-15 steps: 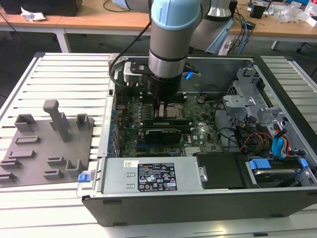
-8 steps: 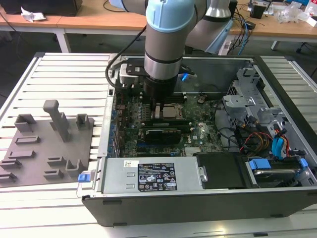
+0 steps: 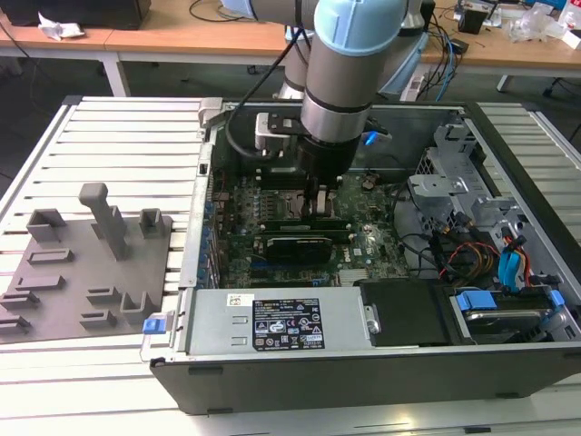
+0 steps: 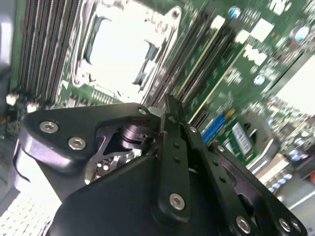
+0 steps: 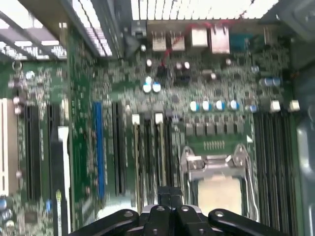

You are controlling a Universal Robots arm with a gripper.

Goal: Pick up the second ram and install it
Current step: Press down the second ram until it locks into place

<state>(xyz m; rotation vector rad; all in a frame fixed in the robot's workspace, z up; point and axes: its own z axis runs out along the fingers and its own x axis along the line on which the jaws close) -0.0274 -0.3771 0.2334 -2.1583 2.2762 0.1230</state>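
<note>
Black gripper (image 4: 170, 115) fingers together over motherboard (image 5: 216, 83) slots (wrist views), ram (image 3: 320, 221) seated beneath, exterior view adds grey fixture (image 3: 86, 272).

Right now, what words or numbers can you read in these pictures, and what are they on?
Black sticker on the grey metal box: print too small to read.
White sticker beside it: too small to read.
Motherboard markings in the first wrist view: blurred, unreadable.
Nothing reads clearly.
</note>
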